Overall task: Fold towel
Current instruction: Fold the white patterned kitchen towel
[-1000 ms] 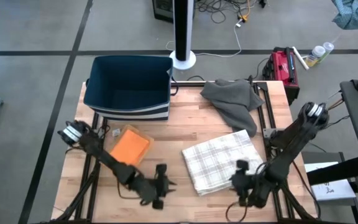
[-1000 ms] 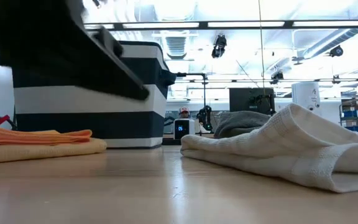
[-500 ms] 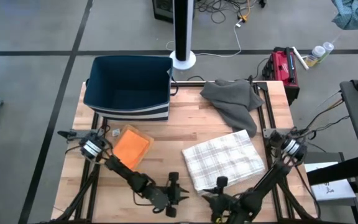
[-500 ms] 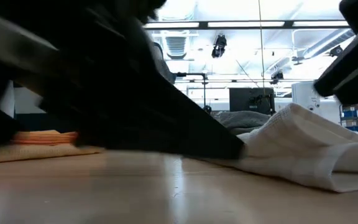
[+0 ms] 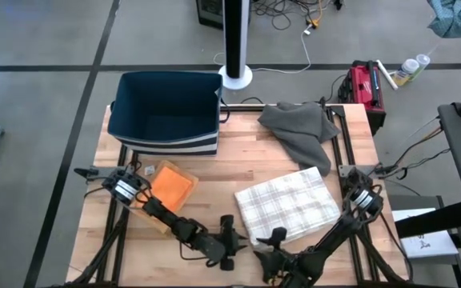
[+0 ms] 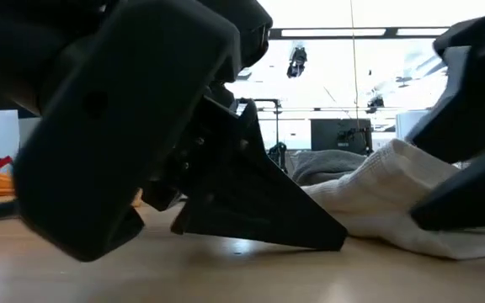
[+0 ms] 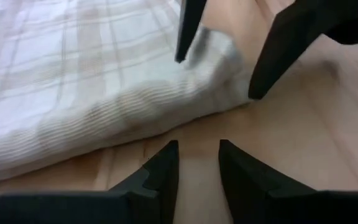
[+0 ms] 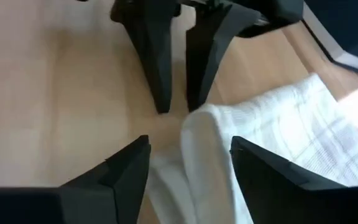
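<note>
Towel corner lies between right end effector fingers.

Overhead view looks straight down; low view looks level across the surface; both wrist views closely share the plaid towel's corner.

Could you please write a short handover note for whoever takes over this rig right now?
Left gripper: low at the table's front edge, jaws slightly open, empty, just off the white towel's front-left corner.
Right gripper: jaws open around that same corner, not closed.
Done: the towel lies folded; an orange towel is folded too.
Left: the grey towel lies crumpled at the back.
</note>
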{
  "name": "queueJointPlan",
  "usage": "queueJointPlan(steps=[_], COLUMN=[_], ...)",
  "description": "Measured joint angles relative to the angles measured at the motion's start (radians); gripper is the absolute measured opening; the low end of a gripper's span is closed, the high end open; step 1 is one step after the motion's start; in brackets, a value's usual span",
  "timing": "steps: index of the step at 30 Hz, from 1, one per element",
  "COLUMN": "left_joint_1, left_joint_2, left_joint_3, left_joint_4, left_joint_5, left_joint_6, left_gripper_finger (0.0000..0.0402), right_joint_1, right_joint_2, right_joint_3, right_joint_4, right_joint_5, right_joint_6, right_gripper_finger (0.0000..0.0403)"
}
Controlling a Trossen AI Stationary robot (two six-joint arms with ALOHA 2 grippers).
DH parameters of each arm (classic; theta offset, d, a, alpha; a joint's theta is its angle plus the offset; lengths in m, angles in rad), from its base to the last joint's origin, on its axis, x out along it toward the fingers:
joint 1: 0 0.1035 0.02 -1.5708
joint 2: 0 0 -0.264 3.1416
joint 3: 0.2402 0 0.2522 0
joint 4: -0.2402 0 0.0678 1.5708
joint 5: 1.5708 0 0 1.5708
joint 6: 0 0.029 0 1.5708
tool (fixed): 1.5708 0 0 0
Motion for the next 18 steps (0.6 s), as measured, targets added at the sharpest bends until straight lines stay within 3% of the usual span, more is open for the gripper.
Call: queueJointPlan(steps=[6, 18], left_joint_1=[0.004, 0.008], left_joint_2=[0.004, 0.004], left_joint_3=[-0.002, -0.005], left_joint_4=[0.022, 0.024], left_joint_5=[-0.003, -0.004], left_joint_6=[0.003, -0.008], left_gripper_finger=[0.0105, 0.0105], right_joint_1=[-0.034, -0.027], right_joint_2=[0.0, -0.007], right_joint_3=[0.0, 0.012], right_joint_4=[0.004, 0.003], right_joint_5=[-0.001, -0.013], right_joint_6=[0.006, 0.025], right_gripper_finger=[0.0217, 0.0116])
